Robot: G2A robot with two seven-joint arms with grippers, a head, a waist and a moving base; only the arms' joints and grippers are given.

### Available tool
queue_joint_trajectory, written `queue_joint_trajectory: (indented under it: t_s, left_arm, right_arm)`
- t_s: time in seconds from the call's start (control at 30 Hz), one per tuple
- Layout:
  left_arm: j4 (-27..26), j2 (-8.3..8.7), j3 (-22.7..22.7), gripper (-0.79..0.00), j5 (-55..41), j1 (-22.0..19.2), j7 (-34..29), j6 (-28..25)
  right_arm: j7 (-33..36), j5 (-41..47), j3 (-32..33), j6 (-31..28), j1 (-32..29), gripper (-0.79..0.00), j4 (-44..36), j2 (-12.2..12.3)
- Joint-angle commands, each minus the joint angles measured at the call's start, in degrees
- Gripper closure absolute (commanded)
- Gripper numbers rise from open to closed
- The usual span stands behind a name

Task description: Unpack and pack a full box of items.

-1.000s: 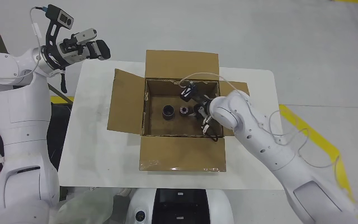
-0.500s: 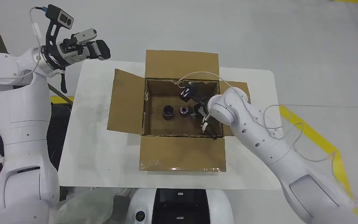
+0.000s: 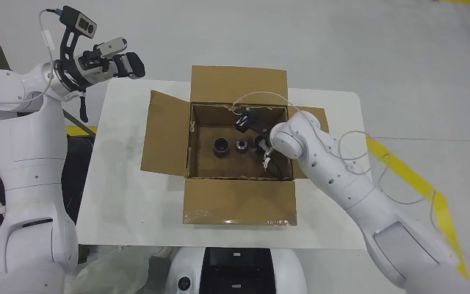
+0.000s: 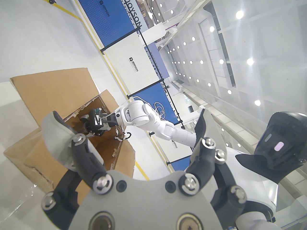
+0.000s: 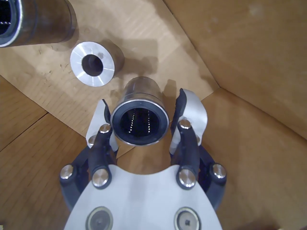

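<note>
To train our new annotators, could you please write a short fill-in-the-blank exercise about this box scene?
The right gripper is down inside the brown cardboard ___.
Its open fingers stand either side of a steel cylinder with a ___-rimmed bore.
Beside it stand a silver ring and a larger dark cylinder, making ___ metal parts.
The left gripper, held up near the white table, holds ___.
Missing words: box; black; three; nothing.

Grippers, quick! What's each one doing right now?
Left gripper: open, empty.
Right gripper: open, fingers either side of the metal cylinder in the box.
</note>
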Motion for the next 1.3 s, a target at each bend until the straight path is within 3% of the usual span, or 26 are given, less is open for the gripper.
queue_joint_trajectory:
  t_s: [0.0,0.13,0.17,0.53,1.0,1.27]
  left_arm:
    - [0.0,0.0,0.0,-0.785,0.0,0.0,0.0,0.0]
    - [0.0,0.0,0.0,-0.785,0.0,0.0,0.0,0.0]
    - [0.0,0.0,0.0,-0.785,0.0,0.0,0.0,0.0]
    - [0.0,0.0,0.0,-0.785,0.0,0.0,0.0,0.0]
    - [0.0,0.0,0.0,-0.785,0.0,0.0,0.0,0.0]
    - [0.0,0.0,0.0,-0.785,0.0,0.0,0.0,0.0]
  right_arm:
    - [0.02,0.0,-0.18,-0.16,0.31,-0.345,0.64,-0.25]
    - [0.24,-1.01,-0.34,0.12,0.56,-0.015,0.88,-0.52]
    - [0.31,-1.23,-0.25,0.29,0.48,0.0,0.69,-0.53]
    - [2.36,-6.19,3.39,0.67,-3.67,0.0,-9.73,1.31]
    - [4.14,-14.12,11.88,-0.04,-15.98,0.0,-32.71,5.18]
    - [2.17,-15.7,15.43,-0.5,-21.2,0.0,-39.82,6.24]
